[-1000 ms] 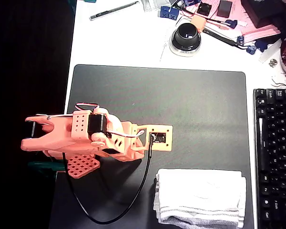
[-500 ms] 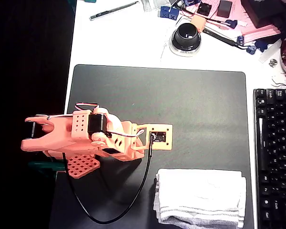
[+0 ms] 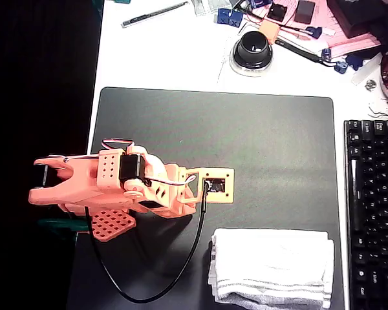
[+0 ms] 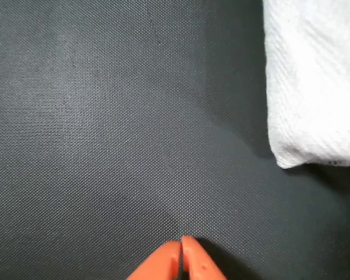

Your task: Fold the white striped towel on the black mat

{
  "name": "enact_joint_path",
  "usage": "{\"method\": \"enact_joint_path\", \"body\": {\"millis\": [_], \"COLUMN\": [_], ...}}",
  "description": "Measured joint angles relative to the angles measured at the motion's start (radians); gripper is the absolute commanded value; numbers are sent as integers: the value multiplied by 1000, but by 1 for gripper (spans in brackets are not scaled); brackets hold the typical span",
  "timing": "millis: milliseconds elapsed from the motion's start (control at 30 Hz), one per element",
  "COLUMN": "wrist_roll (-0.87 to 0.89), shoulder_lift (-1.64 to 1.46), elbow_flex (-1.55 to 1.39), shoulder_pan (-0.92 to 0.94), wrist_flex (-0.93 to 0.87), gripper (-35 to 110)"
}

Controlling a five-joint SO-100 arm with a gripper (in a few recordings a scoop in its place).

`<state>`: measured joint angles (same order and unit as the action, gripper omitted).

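The jaws are pressed together with nothing between them; in the wrist view their two orange tips [image 4: 182, 256] are meeting just above the bare black mat [image 4: 105, 128], with the corner of the towel [image 4: 315, 81] lying apart from them toward the upper right. In the overhead view the orange arm [image 3: 116, 187] is stretching over the left half of the mat [image 3: 246, 129], and the towel [image 3: 271, 266] is sitting at the mat's lower right corner, close to the mat's near edge.

The towel is already looking doubled over, with layered edges showing along its near side, but the fold asked for is still to be made. The risks from here are small but real. If the jaws are going in for the fold, they are shut and would have to open first; pushing in closed would shove the thick bundle along the smooth mat or off its near edge rather than lift a layer. Terry cloth is springy, so the loose top layer could creep open. The black cable [image 3: 181, 271] looping from the arm is lying just beside the towel's left edge and could drag it when the arm swings.

The mat is resting on a white counter [image 3: 168, 51]. Beyond the mat's far edge a round black object [image 3: 252, 50], a pen [image 3: 154, 14] and assorted clutter are sitting; off the mat's right edge a black keyboard [image 3: 374, 213] is lying.
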<state>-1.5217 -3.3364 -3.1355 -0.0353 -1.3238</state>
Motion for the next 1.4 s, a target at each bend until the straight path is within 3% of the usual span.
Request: {"method": "enact_joint_path", "body": {"millis": [167, 567, 767, 1067, 1400], "wrist_roll": [0, 9, 63, 109, 172], "shoulder_lift": [0, 0, 38, 442, 1103], "elbow_flex": [0, 0, 140, 537, 986], "shoulder_pan": [0, 12, 20, 78, 318], "wrist_flex": [0, 18, 52, 225, 383], "gripper": [5, 0, 0, 0, 0]}}
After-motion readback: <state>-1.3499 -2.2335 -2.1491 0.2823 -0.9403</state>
